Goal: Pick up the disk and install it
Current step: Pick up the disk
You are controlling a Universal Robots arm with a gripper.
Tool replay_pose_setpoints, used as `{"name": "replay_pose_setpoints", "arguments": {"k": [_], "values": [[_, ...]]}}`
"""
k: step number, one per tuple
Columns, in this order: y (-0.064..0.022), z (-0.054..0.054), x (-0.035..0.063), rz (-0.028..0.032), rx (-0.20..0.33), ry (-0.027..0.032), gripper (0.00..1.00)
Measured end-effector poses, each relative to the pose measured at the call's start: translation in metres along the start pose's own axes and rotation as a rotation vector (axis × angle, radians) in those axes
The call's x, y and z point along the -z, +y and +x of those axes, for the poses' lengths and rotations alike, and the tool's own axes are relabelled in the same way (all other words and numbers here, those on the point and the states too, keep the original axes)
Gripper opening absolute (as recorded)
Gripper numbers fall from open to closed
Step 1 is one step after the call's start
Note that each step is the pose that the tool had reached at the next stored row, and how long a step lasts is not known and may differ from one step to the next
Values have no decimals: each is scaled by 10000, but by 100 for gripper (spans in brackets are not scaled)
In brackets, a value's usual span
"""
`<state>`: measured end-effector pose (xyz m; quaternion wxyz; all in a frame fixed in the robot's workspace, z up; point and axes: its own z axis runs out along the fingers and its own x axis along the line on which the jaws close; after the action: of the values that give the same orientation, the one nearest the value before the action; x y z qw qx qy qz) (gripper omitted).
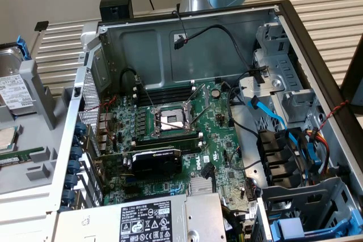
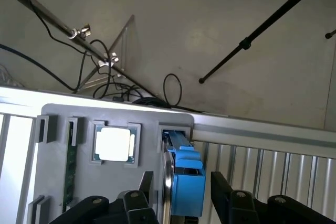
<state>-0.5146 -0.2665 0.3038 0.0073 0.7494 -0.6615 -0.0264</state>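
The pincer [image 2: 181, 178] sits closest, its black fingers [image 2: 219, 184] spread apart on either side of the disk [image 2: 188, 182], with a sliver of gap showing on each side, so it straddles the disk without clamping it. The disk stands on edge in a slot of the grey holder [image 2: 58, 116], blue rail uppermost.

The pickup looks lined up but not made. The disk is still seated, so lifting it and the whole install remain.

The slot walls sit just beside the disk, which I judge leaves room only for a straight pull out. The chip [image 2: 115, 144] lies in the neighbouring pocket, near one finger.

In the exterior view the disk [image 1: 12, 89] is at the left edge, outside the case [image 1: 187, 43]. The bays [image 1: 283, 100] are on that view's right, across the motherboard, edged by metal cage walls and crossed by blue cables [image 1: 272, 120], so that end looks tight.
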Motion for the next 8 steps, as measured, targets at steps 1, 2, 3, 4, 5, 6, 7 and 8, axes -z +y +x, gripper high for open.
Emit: {"name": "replay_pose_setpoints", "arguments": {"k": [1,2,3,4,5,6,7,8], "values": [[0,0,0,-1,-1,0,58],[0,0,0,-1,0,0,51],[0,0,0,0,0,0,51],[0,0,0,0,0,0,51],[0,0,0,-1,0,0,51],[0,0,0,0,0,0,51],[0,0,0,0,0,0,51],[0,0,-1,0,2,0,51]]}}
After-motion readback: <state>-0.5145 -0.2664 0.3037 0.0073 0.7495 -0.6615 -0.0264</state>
